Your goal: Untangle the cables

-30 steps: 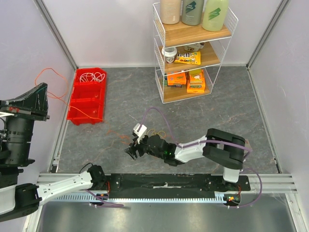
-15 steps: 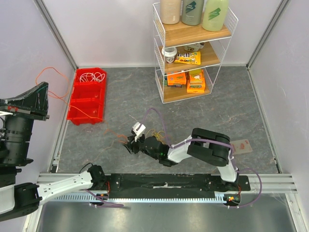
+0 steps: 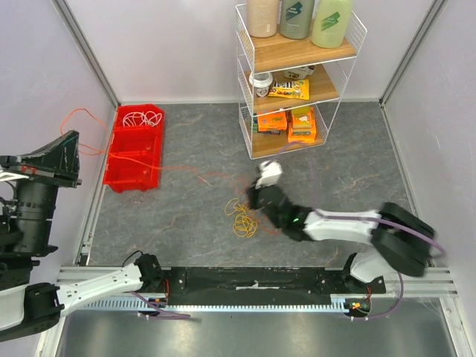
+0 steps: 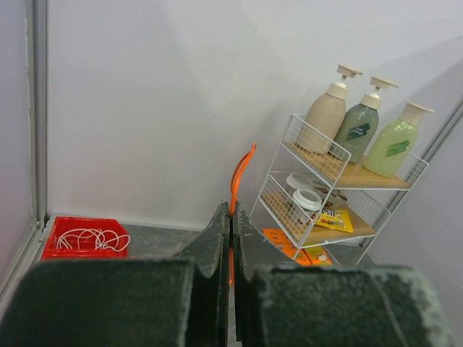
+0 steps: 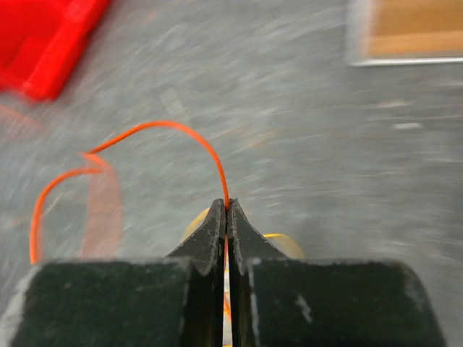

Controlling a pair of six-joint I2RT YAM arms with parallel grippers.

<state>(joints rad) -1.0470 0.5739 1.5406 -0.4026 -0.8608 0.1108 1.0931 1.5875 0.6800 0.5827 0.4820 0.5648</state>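
A thin orange cable [image 3: 77,111] loops at the far left, crosses the red bin [image 3: 119,160] and runs faintly over the table towards the middle. My left gripper [image 3: 72,149], raised at the left edge, is shut on the orange cable [image 4: 242,170]; the left gripper [image 4: 231,217] pinches it at the fingertips. My right gripper [image 3: 253,199] at mid-table is shut on the same orange cable [image 5: 166,129], which arcs out from the tips of the right gripper [image 5: 227,210]. A yellow cable coil [image 3: 242,219] lies just left of it. A white cable [image 3: 141,117] is coiled in the bin's far compartment.
A white wire rack [image 3: 294,97] with bottles and snack packs stands at the back, right of centre. The red bin lies along the left wall. Purple arm cables [image 3: 349,217] trail along the right arm. Walls close the table on three sides.
My right gripper has shut on the orange cable and swung right and back, pulling it away from the yellow coil, which stays on the table. The left arm has hardly moved.
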